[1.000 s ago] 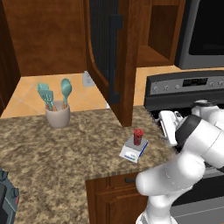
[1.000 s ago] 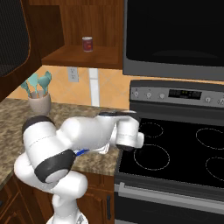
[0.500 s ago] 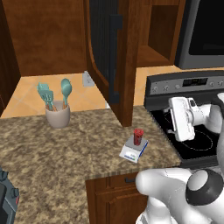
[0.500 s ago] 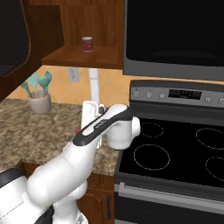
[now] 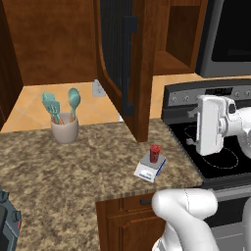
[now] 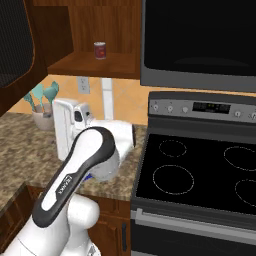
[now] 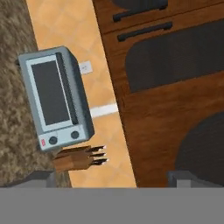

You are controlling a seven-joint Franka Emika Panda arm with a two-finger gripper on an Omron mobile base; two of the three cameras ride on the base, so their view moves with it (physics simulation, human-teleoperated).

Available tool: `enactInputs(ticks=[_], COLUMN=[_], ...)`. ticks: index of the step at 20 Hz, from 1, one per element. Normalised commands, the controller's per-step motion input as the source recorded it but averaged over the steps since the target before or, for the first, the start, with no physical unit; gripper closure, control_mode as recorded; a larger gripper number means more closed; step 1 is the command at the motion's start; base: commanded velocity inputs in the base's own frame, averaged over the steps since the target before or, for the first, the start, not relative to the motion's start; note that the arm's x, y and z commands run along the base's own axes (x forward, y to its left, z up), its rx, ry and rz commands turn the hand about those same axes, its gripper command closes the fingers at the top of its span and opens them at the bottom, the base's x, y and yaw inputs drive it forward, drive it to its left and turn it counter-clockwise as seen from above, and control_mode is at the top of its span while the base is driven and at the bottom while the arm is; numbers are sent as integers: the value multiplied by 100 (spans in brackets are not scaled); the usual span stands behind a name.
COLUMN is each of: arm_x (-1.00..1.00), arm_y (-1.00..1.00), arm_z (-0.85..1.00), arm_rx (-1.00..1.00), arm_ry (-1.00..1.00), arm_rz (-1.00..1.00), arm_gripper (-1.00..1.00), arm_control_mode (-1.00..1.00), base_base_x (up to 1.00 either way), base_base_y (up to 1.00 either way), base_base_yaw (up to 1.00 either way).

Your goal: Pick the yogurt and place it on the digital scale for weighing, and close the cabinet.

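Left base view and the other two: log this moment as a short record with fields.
yogurt: red cup standing on the scale
digital scale: on the granite counter near the stove
cabinet: door open, swung out over the counter
gripper: open, empty, raised by the stove
utensil cup: with teal spatulas, at the counter's back
shelf: red can
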Motion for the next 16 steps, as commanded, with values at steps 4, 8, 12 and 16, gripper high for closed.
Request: enactInputs(ticks=[4, 8, 12, 16], arm_x=[-99, -100, -100, -72], arm_y=[51, 35, 0, 74], arm_z=[69, 32, 30, -5], arm_rx=[2, 19, 30, 17], arm_ry=[-30, -11, -13, -9], arm_rz=[-9, -22, -19, -12], arm_gripper=[-100, -100, -100, -100], arm_control_mode=[-100, -100, -100, -100], base_base_x=[0, 0, 0, 0], base_base_y=[0, 0, 0, 0], base_base_yaw=[0, 0, 0, 0])
